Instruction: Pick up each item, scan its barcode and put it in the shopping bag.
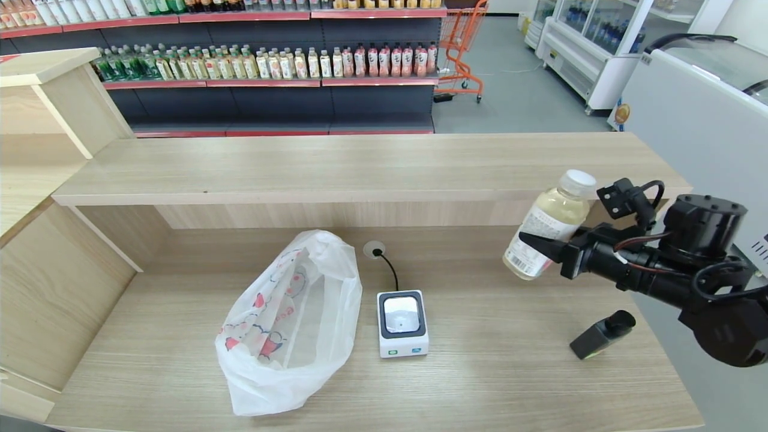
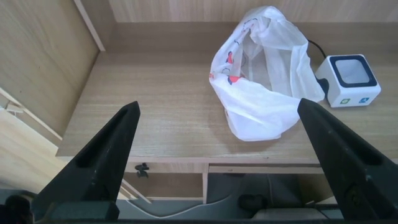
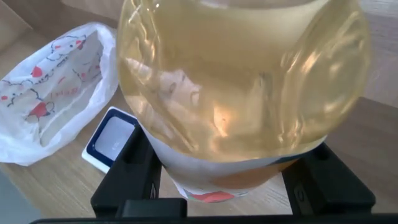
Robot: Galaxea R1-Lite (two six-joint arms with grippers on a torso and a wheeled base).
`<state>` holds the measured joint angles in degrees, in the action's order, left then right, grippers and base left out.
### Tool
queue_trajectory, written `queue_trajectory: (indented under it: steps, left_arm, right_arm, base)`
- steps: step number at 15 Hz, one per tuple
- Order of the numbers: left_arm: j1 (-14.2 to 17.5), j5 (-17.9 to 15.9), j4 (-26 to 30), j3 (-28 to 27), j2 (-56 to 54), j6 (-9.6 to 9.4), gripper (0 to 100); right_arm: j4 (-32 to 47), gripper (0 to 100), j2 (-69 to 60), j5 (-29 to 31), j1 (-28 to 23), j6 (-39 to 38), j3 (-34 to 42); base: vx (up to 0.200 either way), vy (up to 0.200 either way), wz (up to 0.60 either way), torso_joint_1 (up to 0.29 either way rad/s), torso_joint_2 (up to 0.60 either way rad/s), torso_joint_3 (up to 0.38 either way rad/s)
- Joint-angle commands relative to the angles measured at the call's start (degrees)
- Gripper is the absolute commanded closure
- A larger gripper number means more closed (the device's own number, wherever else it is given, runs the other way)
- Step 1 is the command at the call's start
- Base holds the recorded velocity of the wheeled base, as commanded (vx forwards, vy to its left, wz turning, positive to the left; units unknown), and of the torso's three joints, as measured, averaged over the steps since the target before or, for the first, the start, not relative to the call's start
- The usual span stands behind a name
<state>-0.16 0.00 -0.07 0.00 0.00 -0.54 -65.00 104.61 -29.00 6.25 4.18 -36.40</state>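
A clear bottle (image 1: pixel 549 231) of pale yellow drink with a white cap and a barcode label hangs tilted above the right side of the counter, my right gripper (image 1: pixel 543 241) shut on it. From the right wrist the bottle (image 3: pixel 242 81) sits between the gripper's (image 3: pixel 230 186) fingers (image 3: pixel 130 180). The white barcode scanner (image 1: pixel 402 321) stands mid-counter, its window facing up, left of and below the bottle. A white printed shopping bag (image 1: pixel 294 324) lies open to the scanner's left. My left gripper (image 2: pixel 217 155) is open, above the counter's near edge, short of the bag (image 2: pixel 261 81).
A small black item (image 1: pixel 602 335) lies on the counter below the right arm. The scanner's cable (image 1: pixel 389 267) runs to a hole at the back. A raised wooden ledge (image 1: pixel 360 162) borders the far side, and a wooden side wall (image 1: pixel 54 288) the left.
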Motion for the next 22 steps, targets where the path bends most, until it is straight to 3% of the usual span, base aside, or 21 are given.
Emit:
queue_trajectory:
  steps: [1,5,6,11,14,16,22]
  left_arm:
    - [0.0,0.0,0.0,0.0,0.1,0.01,0]
    - [0.0,0.1,0.0,0.0,0.1,0.36,0]
    - [0.0,0.1,0.0,0.0,0.1,1.24,0]
    - [0.0,0.0,-0.1,0.0,0.1,1.33,0]
    - [0.0,0.1,-0.1,0.0,0.1,1.24,0]
    - [0.0,0.1,-0.1,0.0,0.1,1.33,0]
    - [0.1,0.1,-0.1,0.0,0.1,1.33,0]
  right_arm:
    - [0.1,100,-4.4,0.1,-1.1,-0.2,2.8]
    - [-0.1,100,-7.4,4.0,-1.7,-0.2,9.2]
    - [-0.1,100,-7.8,4.4,-1.7,-0.2,9.5]
    - [0.0,100,-8.9,5.2,-1.1,-0.2,10.4]
    - [0.0,100,-8.9,4.8,1.6,-1.3,10.1]
    - [0.9,100,-11.6,3.9,6.1,-5.7,10.4]
    - [2.6,100,-9.2,3.5,13.7,-5.9,10.0]
  base:
    - [0.000,0.000,0.00,0.000,0.00,0.000]
    - [0.000,0.000,0.00,0.000,0.00,0.000]
    - [0.000,0.000,0.00,0.000,0.00,0.000]
    - [0.000,0.000,0.00,0.000,0.00,0.000]
    - [0.000,0.200,0.00,-0.004,0.00,0.004]
    - [0.000,0.200,0.00,-0.005,0.00,0.007]
    - [0.000,0.200,0.00,0.004,0.00,0.002]
